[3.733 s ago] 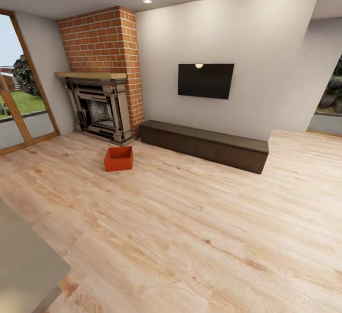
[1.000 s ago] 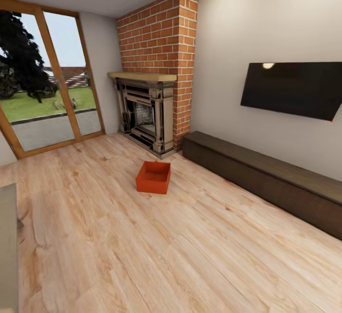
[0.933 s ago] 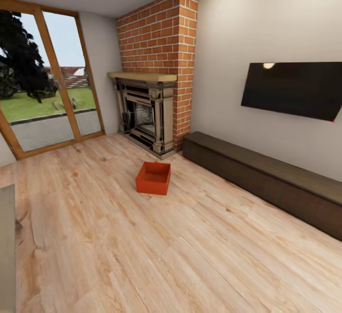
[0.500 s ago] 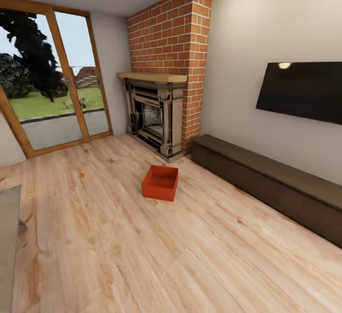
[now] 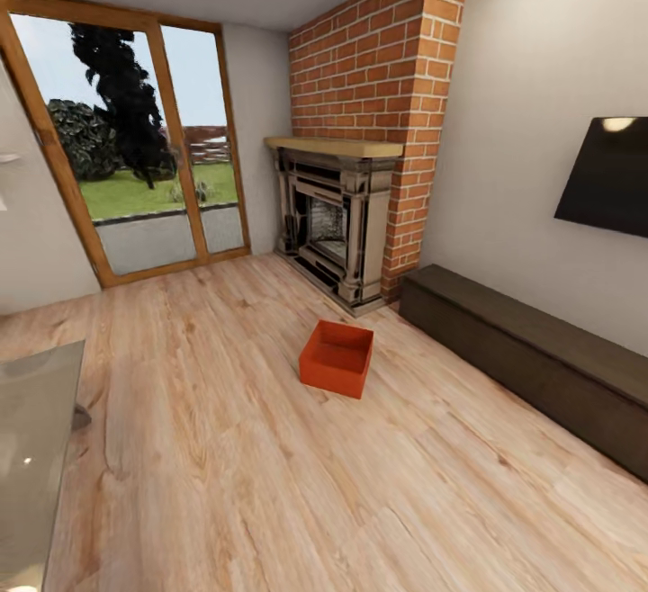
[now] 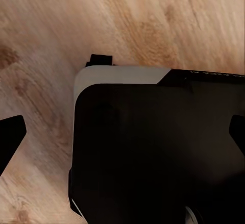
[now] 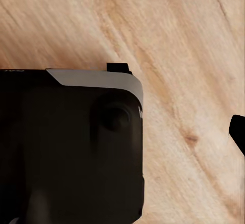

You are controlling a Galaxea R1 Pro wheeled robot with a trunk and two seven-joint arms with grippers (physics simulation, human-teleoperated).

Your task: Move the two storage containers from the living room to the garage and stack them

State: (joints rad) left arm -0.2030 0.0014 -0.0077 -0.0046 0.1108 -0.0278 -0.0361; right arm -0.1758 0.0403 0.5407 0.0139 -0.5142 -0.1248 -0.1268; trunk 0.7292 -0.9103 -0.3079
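Note:
One orange-red storage container (image 5: 337, 359) sits open side up on the living room's light wood plank floor (image 5: 270, 484), in front of the fireplace, some way ahead of me. The second container and the garage are out of view. In the left wrist view my left gripper (image 6: 122, 132) hangs open over the planks, one dark fingertip (image 6: 11, 134) at each side edge. In the right wrist view my right gripper (image 7: 122, 132) shows one fingertip (image 7: 239, 129) at the far edge, and the other is lost against my dark base.
A brick fireplace (image 5: 340, 219) stands behind the container. A long dark low bench (image 5: 531, 358) runs along the right wall under the black TV (image 5: 607, 174). Tall glass doors (image 5: 135, 151) are at the back left. A grey tabletop (image 5: 31, 448) juts in at the lower left.
The camera has swung left and come closer, so the fireplace, bench and container have slid right in the picture and look larger. The container itself has not moved.

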